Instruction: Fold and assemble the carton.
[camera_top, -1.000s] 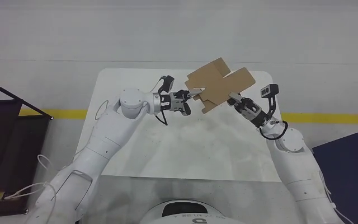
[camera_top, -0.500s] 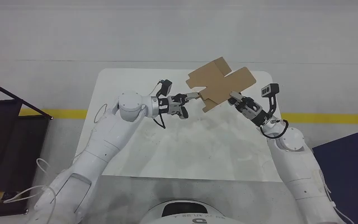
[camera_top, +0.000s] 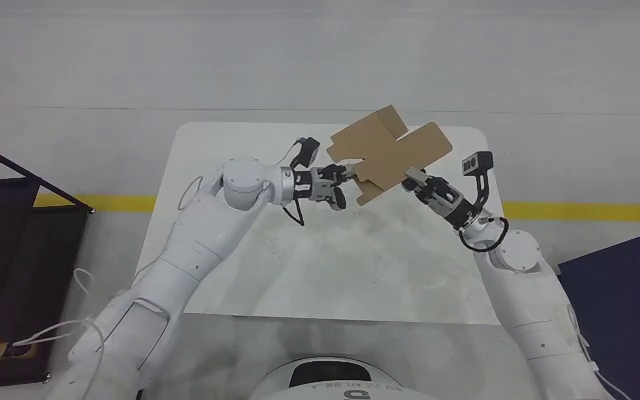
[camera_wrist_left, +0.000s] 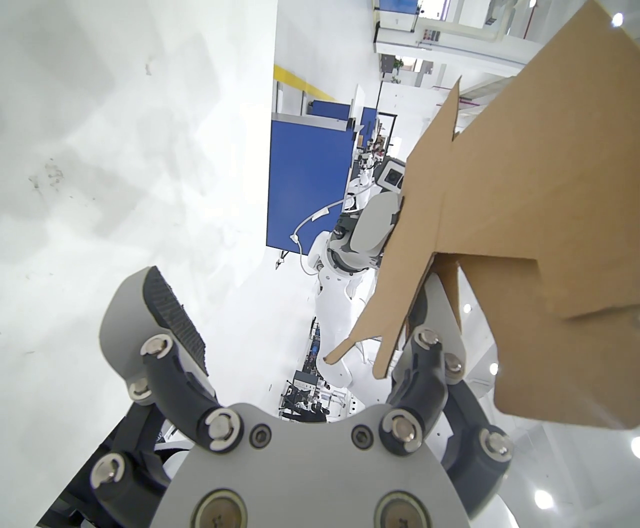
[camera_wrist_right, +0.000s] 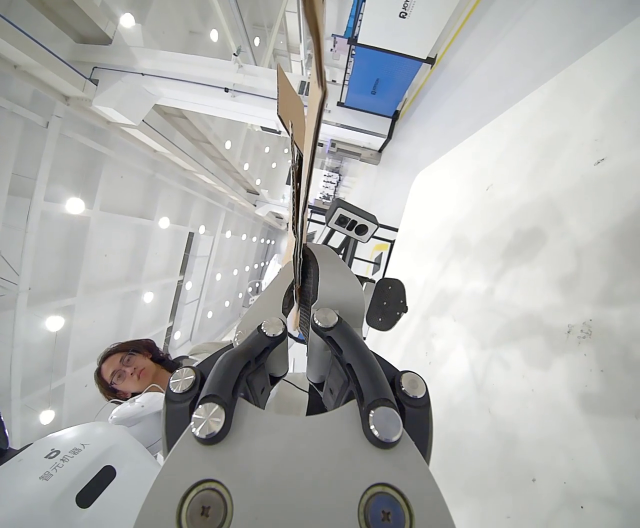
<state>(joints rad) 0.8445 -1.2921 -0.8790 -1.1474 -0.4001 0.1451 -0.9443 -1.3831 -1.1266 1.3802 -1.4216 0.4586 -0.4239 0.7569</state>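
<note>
The right gripper (camera_wrist_right: 300, 280) pinches an edge of the flat carton (camera_top: 385, 155), holding it in the top view's upper centre, over the table (camera_top: 300, 280). The left gripper (camera_wrist_left: 295, 310) is spread wide at a flap's edge. It would be best to seat that flap squarely between the jaws before closing.

white table (camera_top: 330, 275), yellow floor line (camera_top: 130, 202)

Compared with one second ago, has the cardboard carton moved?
Yes. The cardboard carton shifted slightly toward the robot's left, away from the table's far right corner.
</note>
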